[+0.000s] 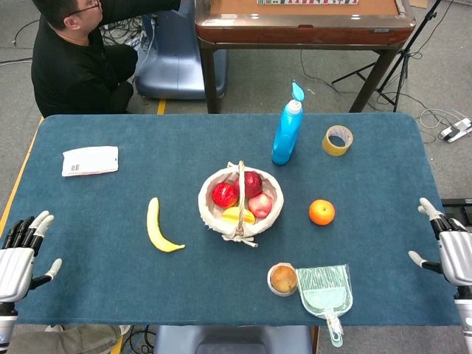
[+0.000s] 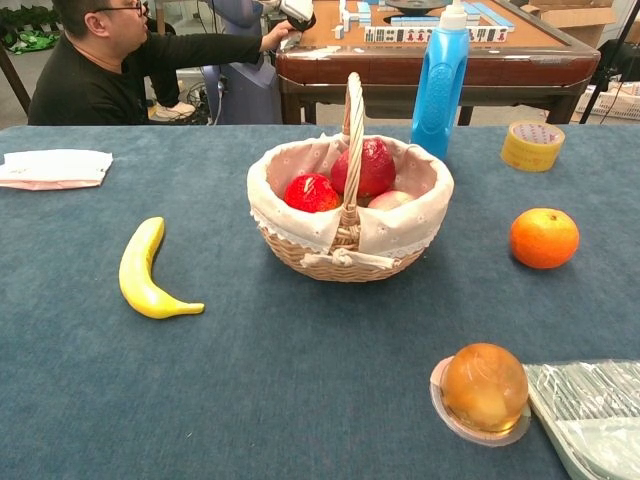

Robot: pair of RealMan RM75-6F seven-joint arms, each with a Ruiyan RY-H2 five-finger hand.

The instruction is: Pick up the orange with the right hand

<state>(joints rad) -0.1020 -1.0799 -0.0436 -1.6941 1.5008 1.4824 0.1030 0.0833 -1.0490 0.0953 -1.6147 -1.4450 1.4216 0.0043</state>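
Head view: the round orange fruit (image 1: 321, 212) sits untouched on the blue felt worktop (image 1: 110, 199), right of the lined wicker basket (image 1: 240, 200). The white right hand (image 1: 447, 248) waits at the worktop's right edge, well apart, fingers spread, holding nothing; the left hand (image 1: 18, 254) idles likewise, empty.

Chest view: neither hand shows; the whole pick-up appears undone. A man in black (image 2: 110, 62) sits beyond, beside a wooden mahjong table (image 2: 440, 45).

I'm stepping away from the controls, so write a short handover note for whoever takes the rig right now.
Right hand: open, holding nothing, at the right edge of the blue-covered table.
Left hand: open, holding nothing, at the near left corner.
The round orange fruit sits alone on the cloth, right of the white-lined wicker basket.
Done: nothing, the orange is untouched.
Left: reach with the right hand, grasp, lift.
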